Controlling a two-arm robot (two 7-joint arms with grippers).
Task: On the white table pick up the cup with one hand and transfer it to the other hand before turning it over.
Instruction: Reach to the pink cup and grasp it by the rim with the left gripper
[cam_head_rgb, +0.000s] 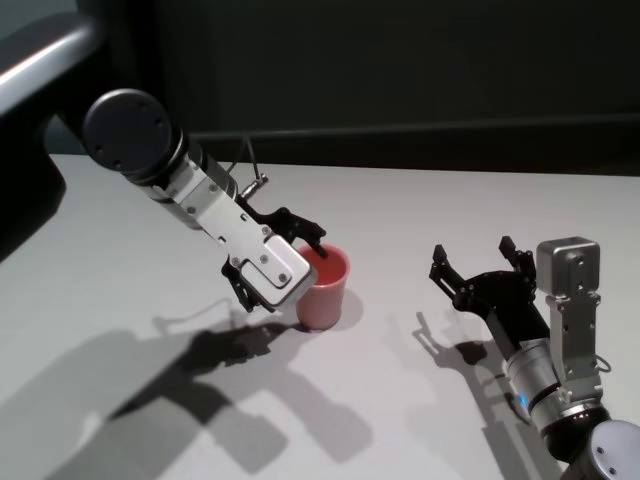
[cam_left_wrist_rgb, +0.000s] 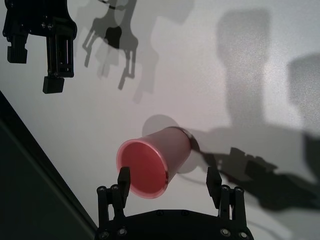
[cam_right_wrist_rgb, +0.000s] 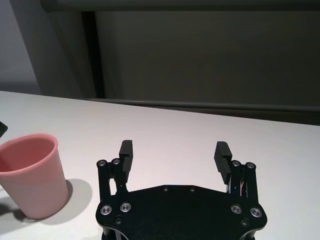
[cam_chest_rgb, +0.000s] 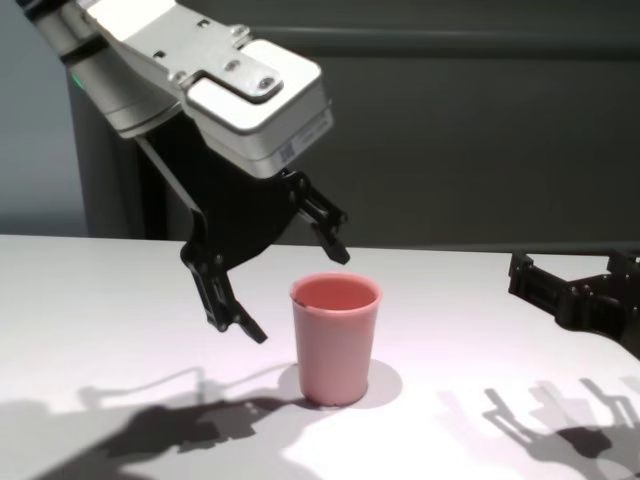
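A smooth pink cup (cam_chest_rgb: 335, 338) stands upright, rim up, near the middle of the white table (cam_chest_rgb: 90, 300).

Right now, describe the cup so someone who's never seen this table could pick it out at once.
On the white table, look near the middle, just below the open fingers of the left gripper, which hovers over it without touching. There stands the cup, upright, rim up and empty. It is the only pink thing here: a smooth, handleless tumbler, while the open right gripper waits apart to its right.
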